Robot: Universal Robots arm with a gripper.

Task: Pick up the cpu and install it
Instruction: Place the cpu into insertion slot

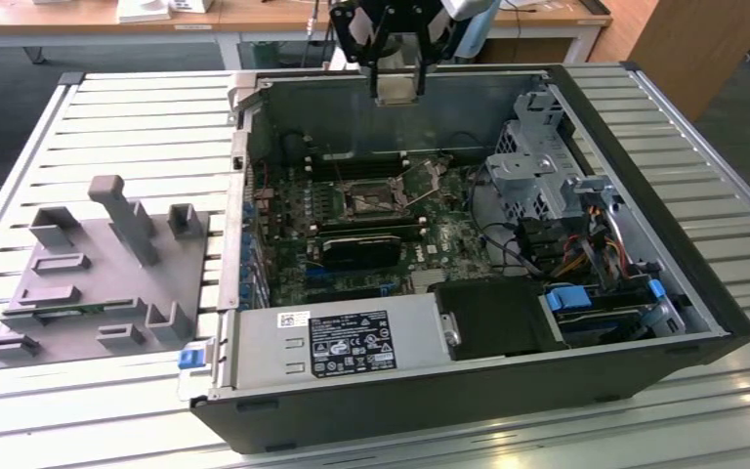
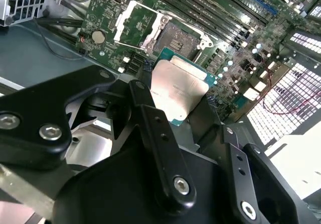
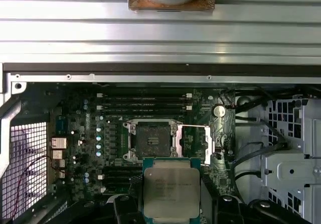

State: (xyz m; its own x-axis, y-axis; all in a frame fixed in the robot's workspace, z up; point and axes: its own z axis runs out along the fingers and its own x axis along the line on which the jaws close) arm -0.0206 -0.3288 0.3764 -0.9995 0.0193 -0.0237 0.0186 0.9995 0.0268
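My gripper [image 1: 397, 95] hangs over the far rim of the open computer case [image 1: 687, 244], shut on the cpu [image 1: 397, 88]. In both wrist views the cpu [image 2: 180, 91] [image 3: 170, 186] is a silvery square plate on a green rim, pinched at two opposite edges by the black fingers [image 2: 150, 128] [image 3: 124, 206]. Below it on the motherboard lies the socket [image 1: 372, 200] [image 2: 178, 38] [image 3: 150, 141], its contact field bare. The socket's metal load plate [image 3: 195, 143] [image 2: 135, 25] is swung open to one side. The cpu is well above the board and apart from the socket.
Inside the case are a black card [image 1: 368, 244], a power supply [image 1: 336, 342], a metal drive cage [image 1: 545, 166] and loose cables [image 1: 584, 244]. A grey fixture block [image 1: 102, 283] stands on the slatted table [image 1: 128, 117] at the exterior view's left.
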